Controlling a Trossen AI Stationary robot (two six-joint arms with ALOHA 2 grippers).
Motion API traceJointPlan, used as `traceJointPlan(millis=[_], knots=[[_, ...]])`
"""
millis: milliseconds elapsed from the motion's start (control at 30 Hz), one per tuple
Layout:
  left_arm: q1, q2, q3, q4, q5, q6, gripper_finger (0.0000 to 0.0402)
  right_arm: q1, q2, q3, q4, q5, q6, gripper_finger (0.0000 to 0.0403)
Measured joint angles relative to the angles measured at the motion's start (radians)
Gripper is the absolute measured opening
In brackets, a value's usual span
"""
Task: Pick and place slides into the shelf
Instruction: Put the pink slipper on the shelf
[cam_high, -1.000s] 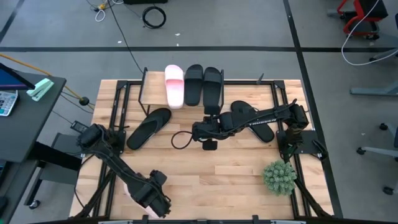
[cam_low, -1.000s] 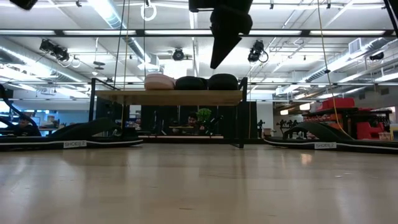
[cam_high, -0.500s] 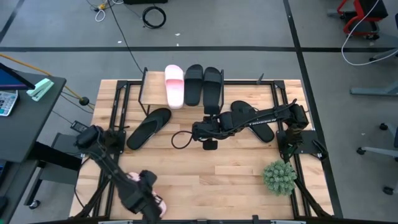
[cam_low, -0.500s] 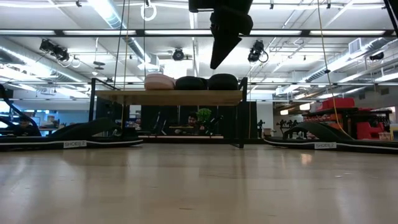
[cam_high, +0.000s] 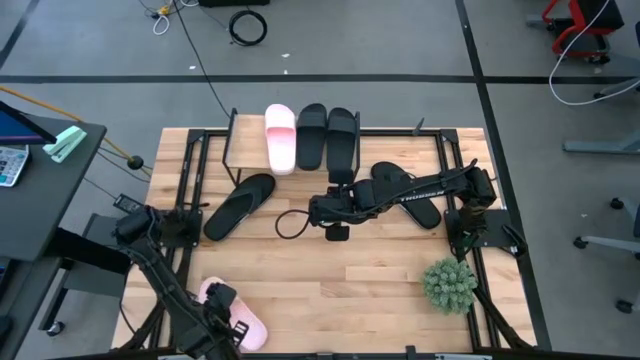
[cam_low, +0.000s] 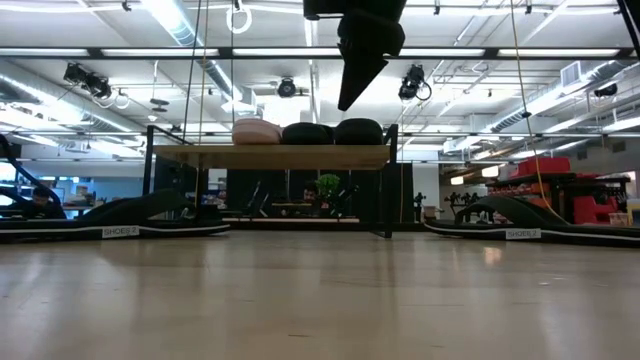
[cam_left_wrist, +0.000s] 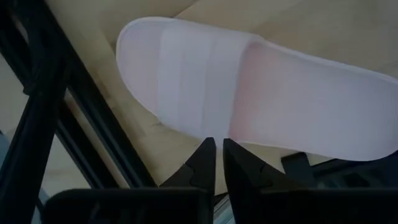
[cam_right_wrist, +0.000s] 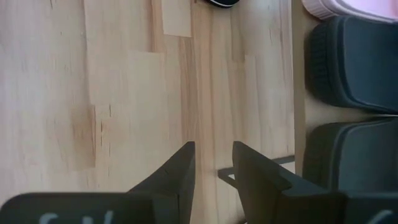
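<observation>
One pale pink slide (cam_high: 240, 312) lies sole-down near the table's near-left corner and fills the left wrist view (cam_left_wrist: 261, 93). My left gripper (cam_high: 216, 330) (cam_left_wrist: 216, 152) is shut, its tips raised well above the table by that slide's long side edge. The shelf (cam_high: 300, 150) (cam_low: 270, 157) stands at the far edge, carrying a pink slide (cam_high: 281, 138) and two black slides (cam_high: 311, 135) (cam_high: 342, 135). Two black flip-flops (cam_high: 240, 205) (cam_high: 405, 190) lie flat on the table. My right gripper (cam_high: 335, 208) (cam_right_wrist: 213, 155) hovers open above bare wood in front of the shelf. My left gripper has its shut tips raised by the side edge of the pink slide (cam_left_wrist: 214, 132), pointing down toward the tabletop. I cannot tell whether they touch it. The slide lies flat on the table.
A small green plant (cam_high: 448, 283) stands near the near-right corner. A loop of black cable (cam_high: 290, 222) hangs above mid-table from the right gripper. Black frame bars (cam_high: 185, 210) run along the table's left and right sides. Bare wood lies between the flip-flops and the near edge.
My left gripper has drawn back toward the table's near-left corner, from above the pink slide to beside it, and the slide now shows almost whole in the high view. The right arm has kept still.
</observation>
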Motion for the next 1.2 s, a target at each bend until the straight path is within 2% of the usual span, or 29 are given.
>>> traceJointPlan(millis=[133,500,700,967,1100,1200], knots=[[0.001,0.011,0.000,0.004,-0.003,0.042,0.0069,0.000,0.000,0.000,0.000,0.000,0.000,0.0112],[0.045,0.111,0.000,0.022,-0.010,0.098,0.0192,0.000,0.000,0.000,0.003,0.000,-0.002,0.0112],[0.065,0.154,0.000,0.007,-0.010,0.162,0.0222,0.000,0.000,0.000,0.004,0.000,-0.005,0.0113],[0.063,0.200,-0.001,-0.078,-0.009,0.143,0.0205,0.000,0.000,0.000,0.003,0.000,-0.005,0.0113],[0.066,0.199,0.000,-0.088,-0.010,0.149,0.0171,0.000,0.000,0.000,0.003,0.000,-0.006,0.0113],[0.066,0.199,0.000,-0.091,-0.009,0.149,0.0132,0.000,0.000,0.000,0.003,0.000,-0.006,0.0113]])
